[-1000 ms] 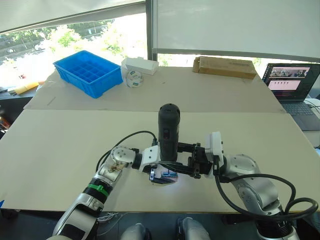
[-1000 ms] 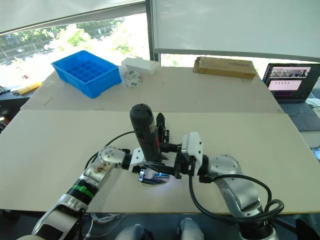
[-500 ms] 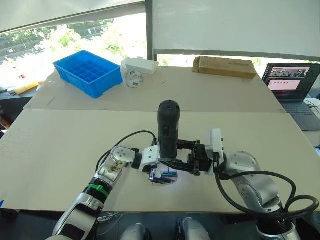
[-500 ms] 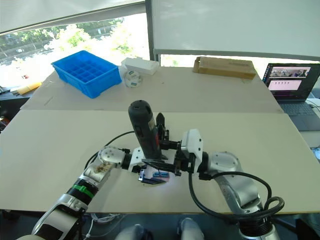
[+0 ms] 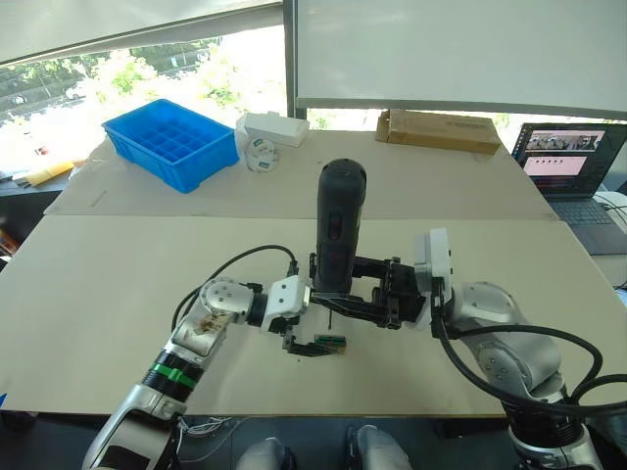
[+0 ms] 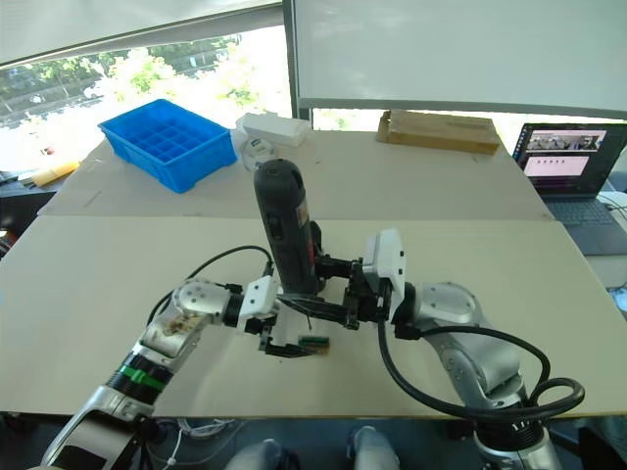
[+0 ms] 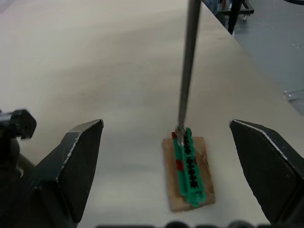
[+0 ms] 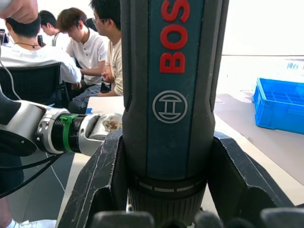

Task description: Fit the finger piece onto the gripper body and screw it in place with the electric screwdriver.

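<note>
The right gripper (image 5: 377, 294) was clamped around the electric screwdriver (image 5: 338, 227), which stood nearly upright at the centre of the left eye frame, its long axis running top to bottom with the thin bit pointing down at the table (image 5: 118, 274). In the right wrist view its two fingers (image 8: 99, 180) pressed the tool's barrel from both sides.

The relation that mattered was the bit above the small green block (image 7: 189, 166). In the left wrist view the bit's shaft came straight down from the upper edge and its tip hung clear above the block, overlapping its upper end in that view, at the centre of the frame. The block lay flat on a brown pad (image 7: 187, 202), its long axis running away from the tip toward the lower edge.

The left gripper (image 7: 175, 156) was spread wide, one finger at each lower corner of its wrist view, straddling the block without touching it.

I could not pick out the finger piece or the gripper body with any certainty.
</note>
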